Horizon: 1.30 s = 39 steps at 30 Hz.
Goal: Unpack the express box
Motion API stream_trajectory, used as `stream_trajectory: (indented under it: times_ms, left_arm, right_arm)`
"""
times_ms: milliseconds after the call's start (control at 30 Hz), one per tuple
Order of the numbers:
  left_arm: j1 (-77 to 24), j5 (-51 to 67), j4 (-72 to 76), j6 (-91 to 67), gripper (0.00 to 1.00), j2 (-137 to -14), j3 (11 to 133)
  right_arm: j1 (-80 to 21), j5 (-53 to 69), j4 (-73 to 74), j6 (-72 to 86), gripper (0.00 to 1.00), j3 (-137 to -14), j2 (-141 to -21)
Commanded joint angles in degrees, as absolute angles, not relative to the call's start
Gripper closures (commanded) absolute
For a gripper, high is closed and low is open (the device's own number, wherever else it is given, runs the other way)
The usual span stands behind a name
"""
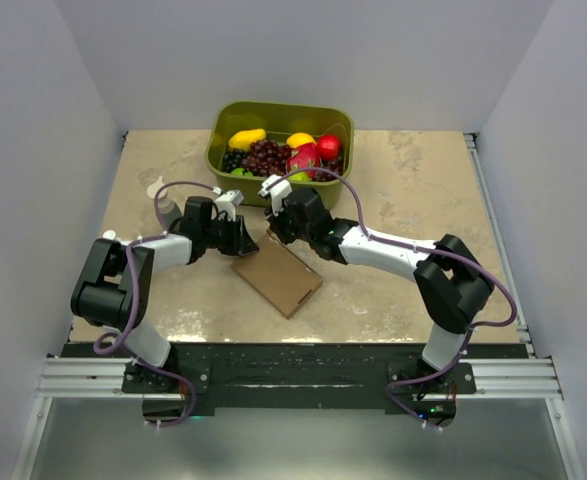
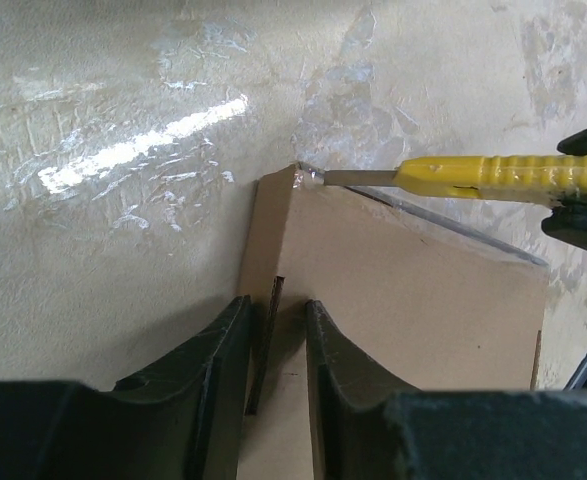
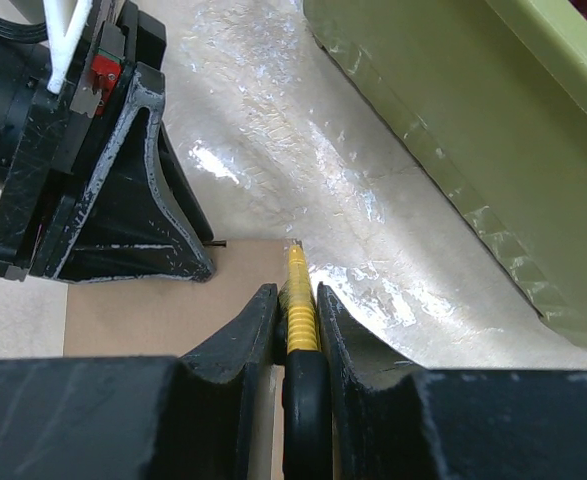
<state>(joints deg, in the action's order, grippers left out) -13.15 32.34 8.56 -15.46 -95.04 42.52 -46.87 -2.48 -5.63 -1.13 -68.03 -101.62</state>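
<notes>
The express box (image 1: pixel 278 278), a flat brown cardboard mailer, lies shut on the table between my arms. My right gripper (image 3: pixel 297 290) is shut on a yellow and black utility knife (image 3: pixel 301 310). The knife (image 2: pixel 493 173) has its blade tip at the far corner of the box (image 2: pixel 413 300). My left gripper (image 2: pixel 276 303) is down on the box top near that corner. Its jaws stand a little apart on either side of a thin dark slit in the cardboard and grip the box. From above, the left gripper (image 1: pixel 245 240) and right gripper (image 1: pixel 276 228) meet over the box's far end.
An olive-green tub (image 1: pixel 283 108) of fruit stands just behind the grippers, and its wall (image 3: pixel 473 150) is close to the right of the knife. White walls enclose the table on three sides.
</notes>
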Motion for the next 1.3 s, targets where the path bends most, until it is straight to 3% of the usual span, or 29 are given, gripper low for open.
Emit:
stream_trajectory:
  times_ms: [0, 1267]
  left_arm:
    - [-13.1, 29.7, 5.3, -14.7, 0.73, -97.1, 41.4]
    - [-13.1, 28.8, 5.8, -15.6, 0.76, -97.4, 40.7]
  right_arm:
    - [-47.1, -3.4, -9.1, -1.2, 1.00, -70.5, -100.3]
    - [-47.3, -3.7, -6.2, -4.8, 1.00, -71.6, -102.6]
